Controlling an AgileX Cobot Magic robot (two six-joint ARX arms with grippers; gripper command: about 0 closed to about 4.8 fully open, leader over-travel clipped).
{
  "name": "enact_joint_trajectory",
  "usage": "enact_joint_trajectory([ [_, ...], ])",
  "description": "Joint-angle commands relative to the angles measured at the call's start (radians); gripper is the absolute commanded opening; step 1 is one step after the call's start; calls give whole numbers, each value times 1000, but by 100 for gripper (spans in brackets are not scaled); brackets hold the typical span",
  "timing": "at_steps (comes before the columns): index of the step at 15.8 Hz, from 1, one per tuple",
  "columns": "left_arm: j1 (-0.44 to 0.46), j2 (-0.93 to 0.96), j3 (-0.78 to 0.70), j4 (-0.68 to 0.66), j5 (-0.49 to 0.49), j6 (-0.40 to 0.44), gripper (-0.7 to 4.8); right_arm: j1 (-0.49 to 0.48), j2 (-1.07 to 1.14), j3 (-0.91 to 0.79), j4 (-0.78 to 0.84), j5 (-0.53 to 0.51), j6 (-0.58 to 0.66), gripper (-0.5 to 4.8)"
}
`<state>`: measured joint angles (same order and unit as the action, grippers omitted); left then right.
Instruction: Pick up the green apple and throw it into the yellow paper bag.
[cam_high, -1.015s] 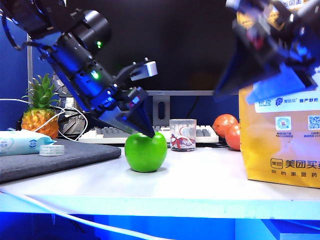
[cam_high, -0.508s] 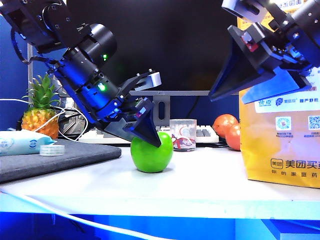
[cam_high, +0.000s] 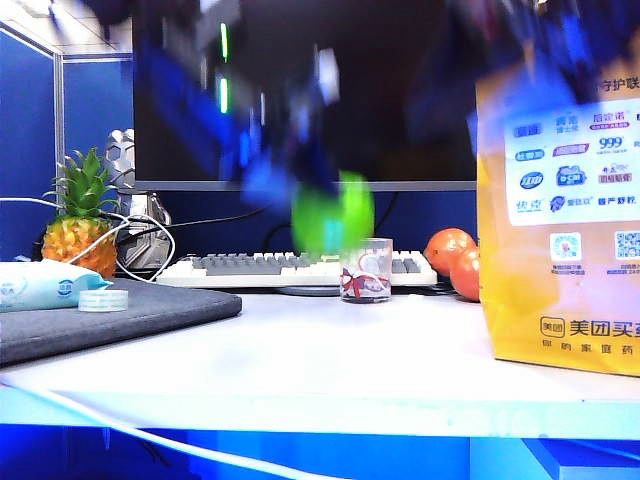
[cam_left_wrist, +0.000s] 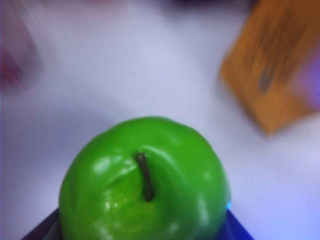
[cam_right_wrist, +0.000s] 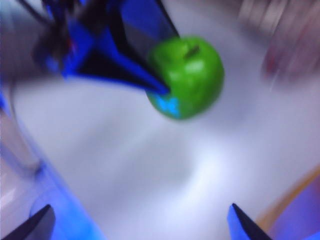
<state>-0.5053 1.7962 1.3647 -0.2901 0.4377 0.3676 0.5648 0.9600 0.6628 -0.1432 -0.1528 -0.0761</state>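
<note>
The green apple (cam_high: 333, 213) hangs blurred in the air above the table, in front of the monitor. My left gripper (cam_high: 290, 165) is shut on it; it is a blue smear coming down from the upper left. In the left wrist view the apple (cam_left_wrist: 145, 182) fills the space between the blue fingers (cam_left_wrist: 239, 231), stem up. The right wrist view shows the apple (cam_right_wrist: 192, 75) pinched by the left gripper's fingers (cam_right_wrist: 132, 67). My right gripper (cam_right_wrist: 142, 225) is open and holds nothing; it hovers near the yellow paper bag (cam_high: 560, 230), which stands at the right.
A pineapple (cam_high: 80, 225), a wipes pack (cam_high: 40, 285) and a tape roll (cam_high: 104, 299) sit at the left by a grey mat (cam_high: 130, 315). A keyboard (cam_high: 250, 267), a glass cup (cam_high: 365, 270) and orange-red fruits (cam_high: 455, 255) line the back.
The left gripper has shut on the apple and swung it up off the table toward the right. The right arm has risen, baring more of the bag.
</note>
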Motion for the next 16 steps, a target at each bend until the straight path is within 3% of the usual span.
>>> enact_joint_trajectory([
  [1, 0, -87, 198, -208, -58, 115, 175, 0, -13, 205, -168, 26, -61, 479],
  [4, 0, -181, 355, -266, 60, 114, 175, -1, -31, 396, -338, 123, -140, 479],
  [6, 0, -230, 408, -201, 235, 113, 174, -2, -58, 499, -399, 138, -142, 479],
  [11, -31, -209, 408, -42, 460, -10, 174, -2, -202, 577, -631, 373, -206, 479],
  [16, -198, -74, 408, 195, 463, -53, 175, -2, -320, 577, -694, 377, -156, 479],
])
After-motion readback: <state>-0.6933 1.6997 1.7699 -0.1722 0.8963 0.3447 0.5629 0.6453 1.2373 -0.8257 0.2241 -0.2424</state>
